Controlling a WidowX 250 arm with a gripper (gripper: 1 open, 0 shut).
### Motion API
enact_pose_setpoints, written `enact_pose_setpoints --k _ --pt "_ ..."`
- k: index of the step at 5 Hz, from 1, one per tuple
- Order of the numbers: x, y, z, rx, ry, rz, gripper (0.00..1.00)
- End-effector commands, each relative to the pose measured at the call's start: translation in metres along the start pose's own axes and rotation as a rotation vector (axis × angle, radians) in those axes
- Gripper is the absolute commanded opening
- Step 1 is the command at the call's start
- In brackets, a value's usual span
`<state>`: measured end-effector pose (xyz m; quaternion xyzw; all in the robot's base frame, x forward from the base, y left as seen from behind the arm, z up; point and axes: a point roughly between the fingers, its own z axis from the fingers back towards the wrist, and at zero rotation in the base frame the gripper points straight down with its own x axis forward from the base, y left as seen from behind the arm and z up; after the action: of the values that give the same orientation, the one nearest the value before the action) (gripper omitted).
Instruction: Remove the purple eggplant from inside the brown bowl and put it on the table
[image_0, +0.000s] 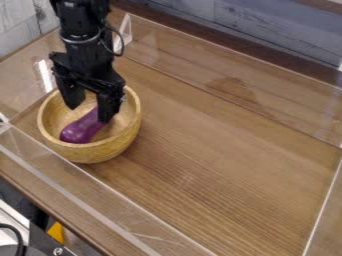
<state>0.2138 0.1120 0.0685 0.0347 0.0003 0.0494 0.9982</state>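
Camera view: glossy purple eggplant (82, 128) inside brown bowl (110, 144).

Even, soft indoor light; pale glare streaks the bench (227, 130) right of the claw (84, 98); the picture looks slightly soft, perhaps low resolution.

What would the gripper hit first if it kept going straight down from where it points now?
Most likely the purple eggplant lying in the brown bowl: the open gripper straddles it from above. Depth is unclear from this single view.
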Motion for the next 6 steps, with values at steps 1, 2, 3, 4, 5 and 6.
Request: enact_pose_setpoints --k 1,2,3,4,5,6 --pt "0.004 0.002 0.002 0.013 -0.024 0.000 1.00" --pt "0.005 0.001 -0.001 0.012 -0.023 0.001 1.00" --pt "0.006 0.001 -0.005 0.009 -0.023 0.004 1.00" --pt "0.007 0.000 -0.008 0.006 -0.022 0.006 1.00" --pt "0.009 0.000 -0.011 0.002 -0.021 0.007 1.00" --pt "0.010 0.000 -0.013 -0.002 -0.019 0.010 1.00"
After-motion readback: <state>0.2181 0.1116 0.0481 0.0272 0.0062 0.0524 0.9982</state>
